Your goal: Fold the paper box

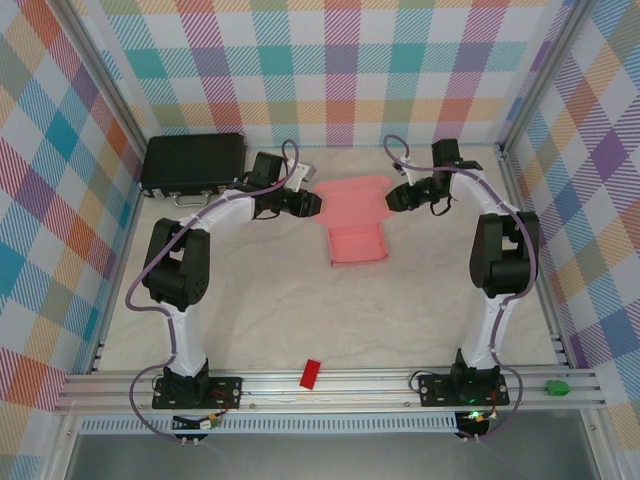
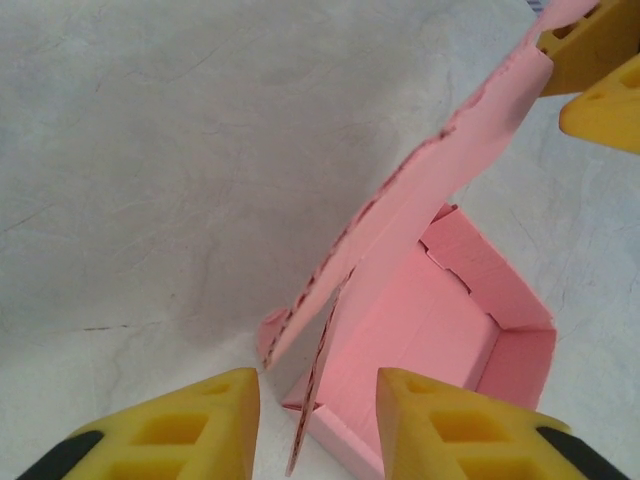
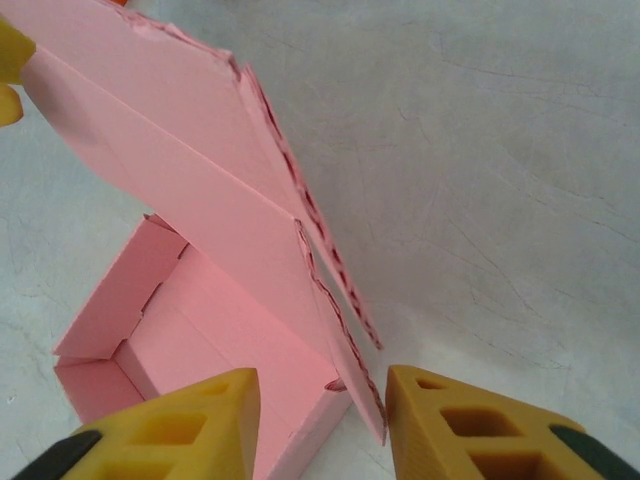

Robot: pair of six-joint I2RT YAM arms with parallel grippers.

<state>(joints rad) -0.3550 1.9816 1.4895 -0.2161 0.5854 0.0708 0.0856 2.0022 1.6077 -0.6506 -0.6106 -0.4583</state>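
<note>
Pale tabletop (image 1: 270,310); lid fold underway: left gripper (image 1: 308,203) at 9 o'clock and right gripper (image 1: 393,197) at 3, jaws unclosed, straddle the paper box (image 1: 357,243) lid (image 1: 352,195); pinch next.

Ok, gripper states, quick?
Left gripper: open, paper box lid edge between its jaws, not clamped.
Right gripper: open, lid edge between its jaws too.

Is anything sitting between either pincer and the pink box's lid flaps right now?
Nothing visible. The light-pink card paper box's raised lid flaps sit in the gaps of the left pincer and right pincer, over bare table. The black case and small red block lie well away.
</note>
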